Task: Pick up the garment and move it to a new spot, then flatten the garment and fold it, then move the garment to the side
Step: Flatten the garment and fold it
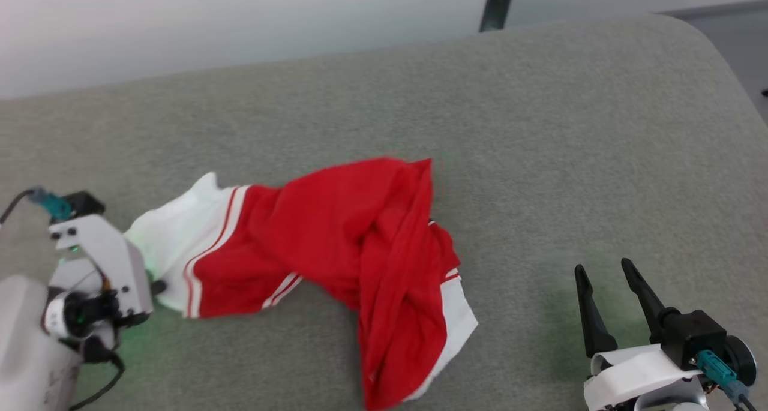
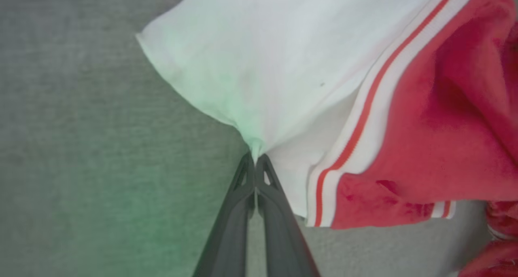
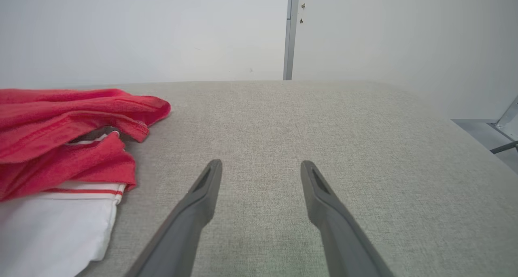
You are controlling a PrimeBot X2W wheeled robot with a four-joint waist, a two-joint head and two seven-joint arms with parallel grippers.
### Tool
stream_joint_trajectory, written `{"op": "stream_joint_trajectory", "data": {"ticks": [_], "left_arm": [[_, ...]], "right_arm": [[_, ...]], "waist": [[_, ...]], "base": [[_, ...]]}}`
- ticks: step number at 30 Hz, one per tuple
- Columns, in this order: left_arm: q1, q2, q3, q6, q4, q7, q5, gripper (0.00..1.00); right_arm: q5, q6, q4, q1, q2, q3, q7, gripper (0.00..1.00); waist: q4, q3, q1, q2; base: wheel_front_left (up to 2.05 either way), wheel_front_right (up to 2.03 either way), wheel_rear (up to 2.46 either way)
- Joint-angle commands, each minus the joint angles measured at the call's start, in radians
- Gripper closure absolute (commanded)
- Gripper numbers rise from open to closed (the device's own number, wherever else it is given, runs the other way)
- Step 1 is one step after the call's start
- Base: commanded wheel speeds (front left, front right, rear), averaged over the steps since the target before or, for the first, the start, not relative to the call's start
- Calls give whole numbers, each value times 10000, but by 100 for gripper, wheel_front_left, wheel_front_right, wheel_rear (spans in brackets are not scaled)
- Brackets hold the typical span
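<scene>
The left claw [image 2: 255, 157] is clenched on the edge of the white sleeve end [image 2: 259, 66] of the red T-shirt [image 1: 348, 231], with the cloth pinched into a small peak between the closed fingertips. The T-shirt is seen lying crumpled and twisted on the grey fabric-covered table [image 1: 540, 129], spread from that left sleeve towards the middle, with a second white sleeve end [image 1: 459, 315] at its near side. The right claw [image 1: 603, 265] is held released, fingers spread, over bare table at the near right, apart from the T-shirt.
</scene>
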Motion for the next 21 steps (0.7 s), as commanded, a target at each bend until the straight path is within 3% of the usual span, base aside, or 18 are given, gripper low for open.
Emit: {"op": "stream_joint_trajectory", "data": {"ticks": [1, 11, 14, 17, 18, 21], "left_arm": [[345, 167, -37, 114, 63, 64, 179, 100], [1261, 1025, 159, 583, -1132, 205, 288, 100], [1567, 1008, 251, 642, -1381, 26, 151, 100], [1791, 843, 326, 621, -1580, -343, 102, 50], [1846, 818, 308, 572, -1621, -497, 160, 0], [2032, 632, 297, 385, -1717, -951, 150, 0]], "right_arm": [[-45, -11, -9, 176, 22, -50, -25, 0], [-152, -11, -105, 291, 19, -74, 155, 0], [-121, -11, -107, 299, 21, -10, 210, 0], [-103, -11, -97, 311, 20, 105, 280, 0], [-95, -11, -102, 319, 18, 154, 317, 0], [-48, -11, -114, 404, -15, 302, 460, 0]], "waist": [[307, -258, 0, 0], [991, -689, 0, 0], [1132, -796, 0, 0], [1241, -940, 0, 0], [1271, -1006, 0, 0], [1343, -1274, 0, 0]], "base": [[0, 0, 0], [0, 0, 0], [0, 0, 0], [0, 0, 0], [0, 0, 0], [0, 0, 0]]}}
